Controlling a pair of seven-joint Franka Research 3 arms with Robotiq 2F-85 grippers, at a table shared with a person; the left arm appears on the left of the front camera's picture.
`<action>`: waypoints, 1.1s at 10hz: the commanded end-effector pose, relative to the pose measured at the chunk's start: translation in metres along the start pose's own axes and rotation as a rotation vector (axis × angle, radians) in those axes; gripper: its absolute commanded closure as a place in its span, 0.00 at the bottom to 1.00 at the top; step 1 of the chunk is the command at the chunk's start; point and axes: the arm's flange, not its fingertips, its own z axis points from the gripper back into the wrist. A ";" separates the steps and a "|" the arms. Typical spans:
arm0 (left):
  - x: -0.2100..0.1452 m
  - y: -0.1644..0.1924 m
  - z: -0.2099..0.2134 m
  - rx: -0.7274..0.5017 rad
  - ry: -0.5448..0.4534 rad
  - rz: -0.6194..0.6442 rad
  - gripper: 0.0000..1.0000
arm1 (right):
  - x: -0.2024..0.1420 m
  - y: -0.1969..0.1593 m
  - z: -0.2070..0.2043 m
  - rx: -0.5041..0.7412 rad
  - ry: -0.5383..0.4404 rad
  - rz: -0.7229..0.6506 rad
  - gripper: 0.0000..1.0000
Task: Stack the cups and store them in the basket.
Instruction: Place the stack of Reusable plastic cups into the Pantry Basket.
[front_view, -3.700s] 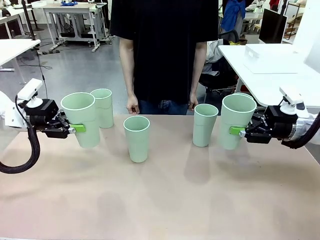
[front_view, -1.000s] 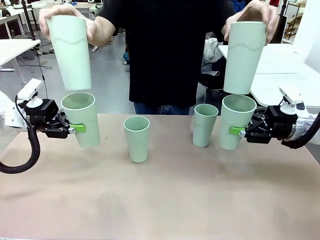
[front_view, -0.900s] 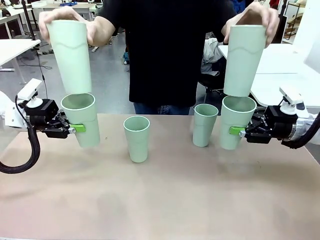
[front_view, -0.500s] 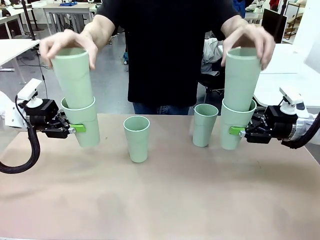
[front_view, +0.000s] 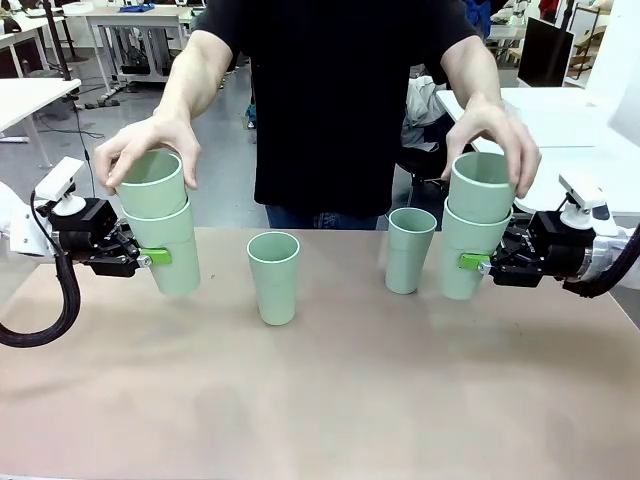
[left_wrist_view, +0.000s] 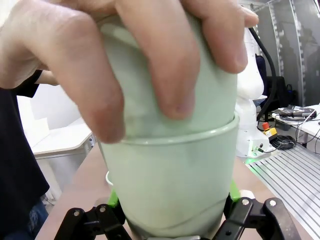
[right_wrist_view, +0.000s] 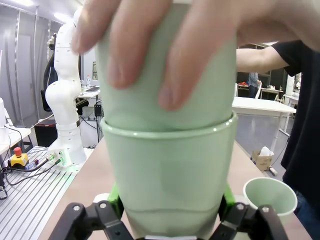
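Note:
My left gripper is shut on a pale green cup held above the table's left side, and a person's hand presses a second cup down into it. My right gripper is shut on another cup at the right, where the person's other hand pushes a cup inside. Both wrist views look at the nested cups between the jaws, with fingers wrapped over the top. Two single cups stand upright mid-table. The basket is out of view.
The person in a black shirt stands at the far edge of the tan table. A white table with a flat white box is behind at the right.
The person lowered a cup with each hand into the cups I hold; both now sit much deeper than half a second ago. My arms stayed still.

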 end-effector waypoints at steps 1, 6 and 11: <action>0.003 0.001 0.000 0.002 -0.003 -0.012 0.13 | 0.002 0.000 -0.001 -0.001 0.004 0.011 0.13; 0.003 0.001 0.000 0.002 -0.003 -0.012 0.13 | 0.002 0.000 -0.001 -0.001 0.004 0.011 0.13; 0.003 0.001 0.000 0.002 -0.003 -0.012 0.13 | 0.002 0.000 -0.001 -0.001 0.004 0.011 0.13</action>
